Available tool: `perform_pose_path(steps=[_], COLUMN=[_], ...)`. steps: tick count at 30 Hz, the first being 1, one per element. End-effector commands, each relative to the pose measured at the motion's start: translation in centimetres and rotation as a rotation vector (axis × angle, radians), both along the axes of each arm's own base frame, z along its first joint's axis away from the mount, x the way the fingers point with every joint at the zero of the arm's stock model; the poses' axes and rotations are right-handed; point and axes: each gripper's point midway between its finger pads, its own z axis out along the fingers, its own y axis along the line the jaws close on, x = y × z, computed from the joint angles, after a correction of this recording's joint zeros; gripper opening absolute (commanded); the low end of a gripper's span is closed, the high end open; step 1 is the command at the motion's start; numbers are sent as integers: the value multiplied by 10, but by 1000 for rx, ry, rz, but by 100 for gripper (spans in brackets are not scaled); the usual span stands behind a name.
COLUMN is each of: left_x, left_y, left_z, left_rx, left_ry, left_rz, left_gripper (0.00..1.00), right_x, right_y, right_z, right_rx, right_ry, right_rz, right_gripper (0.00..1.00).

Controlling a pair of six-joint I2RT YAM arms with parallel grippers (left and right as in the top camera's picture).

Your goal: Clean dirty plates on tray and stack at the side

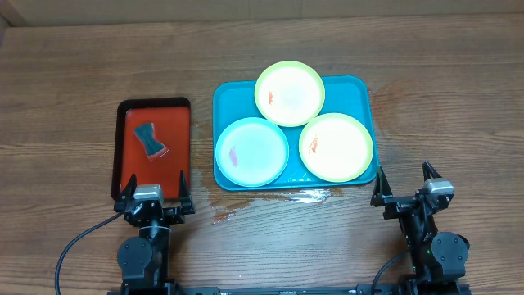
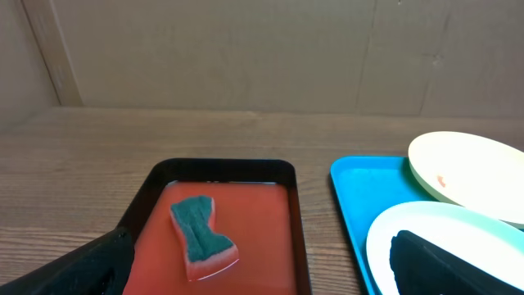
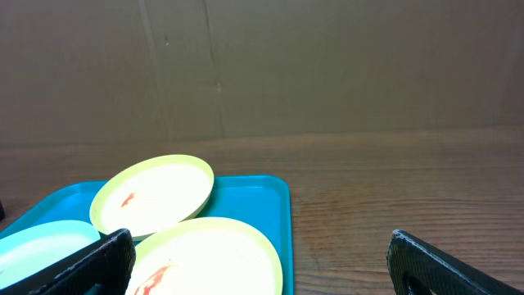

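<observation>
The teal-blue tray (image 1: pixel 360 88) lies at the table's middle and holds three plates. A yellow plate with a green rim (image 1: pixel 290 93) lies at the back, close behind the other two. A second yellow plate (image 1: pixel 336 147) is front right and a light blue plate (image 1: pixel 252 152) front left. Each yellow plate has a small orange-red smear, the blue one a pink-purple smear. My left gripper (image 1: pixel 154 190) is open and empty at the near end of the red tray. My right gripper (image 1: pixel 407 182) is open and empty, just right of the teal tray's near corner. The plates also show in the right wrist view (image 3: pixel 151 194).
A narrow red tray with a black rim (image 1: pixel 182 123) lies left of the teal tray and holds a green-topped sponge (image 1: pixel 150 139), also seen in the left wrist view (image 2: pixel 203 229). A wet patch (image 1: pixel 311 195) lies on the wood in front of the teal tray.
</observation>
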Motion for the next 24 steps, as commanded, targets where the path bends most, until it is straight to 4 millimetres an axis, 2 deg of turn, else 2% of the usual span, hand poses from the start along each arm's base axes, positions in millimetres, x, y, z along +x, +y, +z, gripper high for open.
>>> perform_pose_path(steps=[1,21,24], left_x=[0,0,0], left_y=[-1,0,-25], left_z=[2,2,4], left_rx=[23,21,-155], left_ry=[-9,-11,-19], left_rz=[-1,3,-131], left_gripper=[100,100,100], right_x=[0,0,0], right_y=[-3,-2,-3], right_z=[-2,-2,-2], right_rx=[0,0,0], right_ry=[-4,-4,-4], right_rz=[-13,-13,-13], right_gripper=[100,100,100])
